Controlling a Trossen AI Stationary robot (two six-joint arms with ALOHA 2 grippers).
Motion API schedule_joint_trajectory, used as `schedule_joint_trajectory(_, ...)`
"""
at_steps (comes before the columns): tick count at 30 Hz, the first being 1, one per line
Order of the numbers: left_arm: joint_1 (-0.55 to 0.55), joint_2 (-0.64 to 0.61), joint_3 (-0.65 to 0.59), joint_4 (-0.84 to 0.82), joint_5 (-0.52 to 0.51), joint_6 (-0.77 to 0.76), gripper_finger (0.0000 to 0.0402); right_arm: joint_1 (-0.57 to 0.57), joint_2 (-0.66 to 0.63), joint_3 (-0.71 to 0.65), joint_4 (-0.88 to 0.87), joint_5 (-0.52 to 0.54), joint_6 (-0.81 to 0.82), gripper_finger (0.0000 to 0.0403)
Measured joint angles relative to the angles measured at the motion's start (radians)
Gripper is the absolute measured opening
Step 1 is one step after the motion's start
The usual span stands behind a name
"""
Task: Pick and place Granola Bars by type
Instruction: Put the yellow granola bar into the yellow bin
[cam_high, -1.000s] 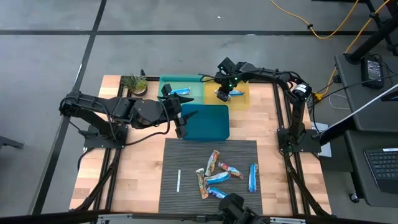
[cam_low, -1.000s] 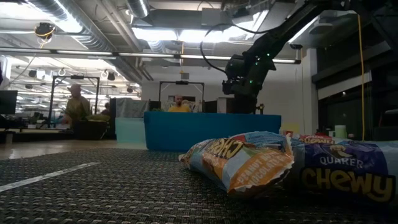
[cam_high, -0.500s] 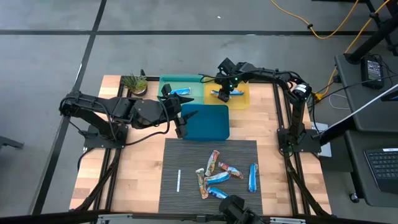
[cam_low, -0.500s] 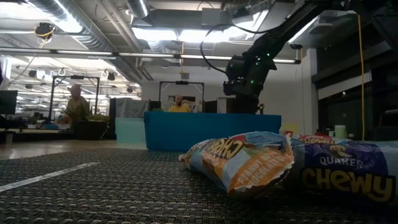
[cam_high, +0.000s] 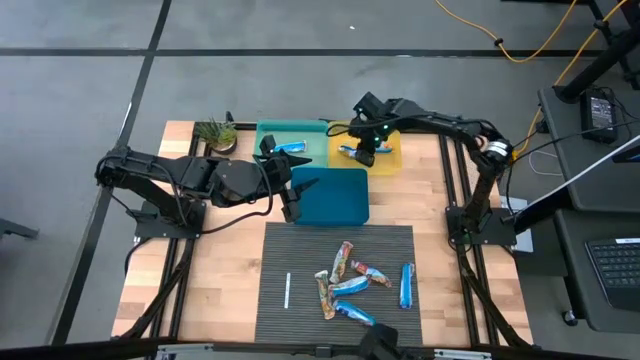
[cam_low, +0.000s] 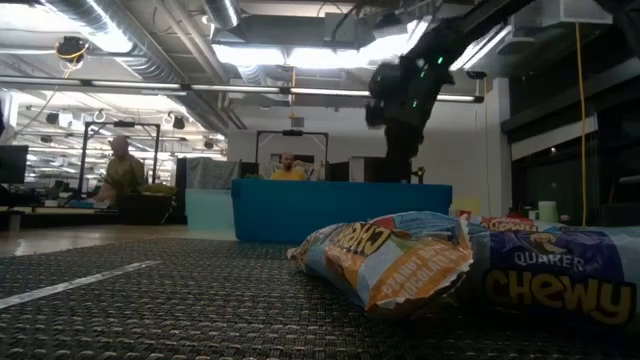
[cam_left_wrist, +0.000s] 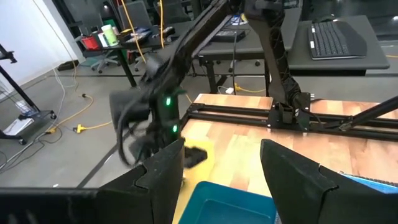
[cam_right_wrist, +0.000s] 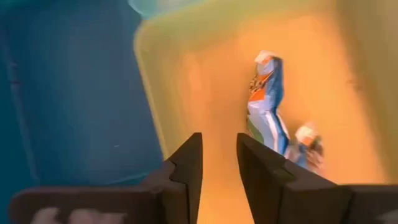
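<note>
Jaws nearly together and empty, the right gripper (cam_right_wrist: 217, 163) hangs above the yellow plastic bin (cam_right_wrist: 211, 74); lift clear (left gripper (cam_left_wrist: 217, 168) waits, spread) before fetching another shiny wrapped granola bar (cam_high: 405, 285).

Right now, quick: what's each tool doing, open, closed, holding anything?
Left tool: open, empty, beside the blue bin.
Right tool: nearly closed, holding nothing, above the yellow bin; a granola bar lies inside.

left arm — reaches in from the table's left side, elbow bent, forearm stretched toward the middle; left gripper (cam_high: 291, 190) with fingers spread apart, holding nothing. right arm — arches from its base at the right edge toward the far side; right gripper (cam_high: 366, 154) points down, fingers nearly together, empty.
</note>
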Motion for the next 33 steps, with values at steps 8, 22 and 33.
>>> schedule_joint_trajectory(8, -0.004, 0.0, 0.0, -0.015, 0.053, -0.015, 0.0205, 0.037, -0.226, 0.0, -0.061, 0.0, -0.015, 0.0084)
schedule_joint_trajectory(22, -0.032, 0.119, -0.001, -0.12, 0.346, -0.044, 0.0205, 0.157, -0.645, -0.005, -0.107, 0.125, 0.004, 0.0066)
schedule_joint_trajectory(33, -0.072, 0.298, -0.001, -0.174, 0.423, 0.003, 0.0205, 0.239, -0.89, -0.125, -0.119, 0.195, 0.085, 0.0056)
